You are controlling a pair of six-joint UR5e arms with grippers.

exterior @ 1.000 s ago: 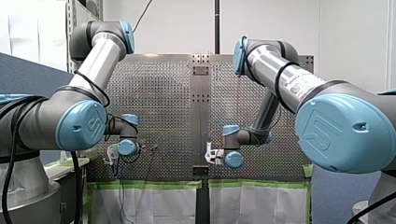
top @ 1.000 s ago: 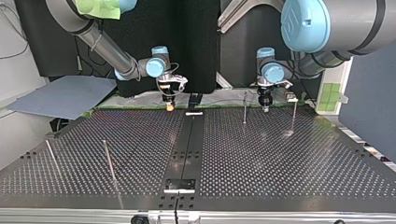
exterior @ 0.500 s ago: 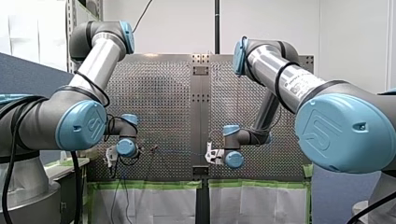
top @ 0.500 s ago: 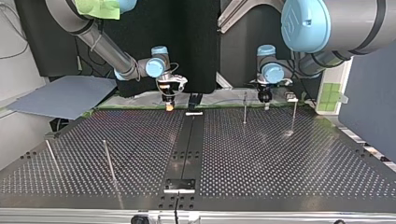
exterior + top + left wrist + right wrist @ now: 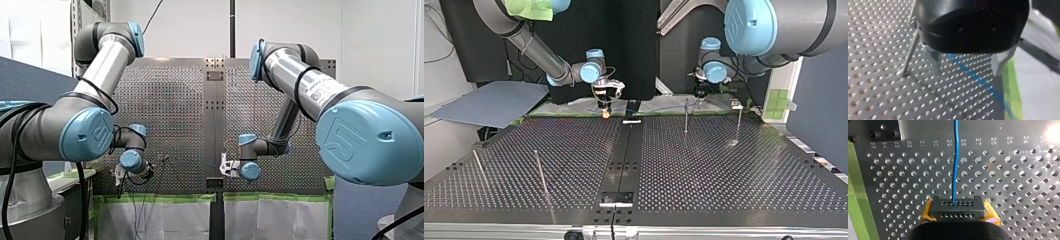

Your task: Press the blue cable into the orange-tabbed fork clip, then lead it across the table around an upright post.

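Left gripper (image 5: 966, 72) is hanging low over the perforated table (image 5: 878, 82) with its metal fingers (image 5: 934, 62) spread wide and gripping nothing, while the blue cable (image 5: 978, 79) is running across the table in the gap between them, touched by neither. An upright post (image 5: 911, 51) is standing just beside one finger, outside the gap. Further along the line, my right gripper (image 5: 958, 206) is, by the look of it, holding a dark block with holes between its yellow pads (image 5: 926, 213), with the cable stretching straight ahead of it over the table. The orange-tabbed fork clip is not showing clearly in any view, so it is impossible to say whether the cable is seated in it. Judging by the layout, the step in hand is taking a hold on the cable near the post. Doing that well is looking like a matter of lowering squarely so both fingers are straddling the line, closing only once the cable is sitting centred between the tips, and keeping the nearer finger clear of the post. The right gripper is helping most by holding the line taut and low; a sagging cable is risking a missed pinch or a snag on the post
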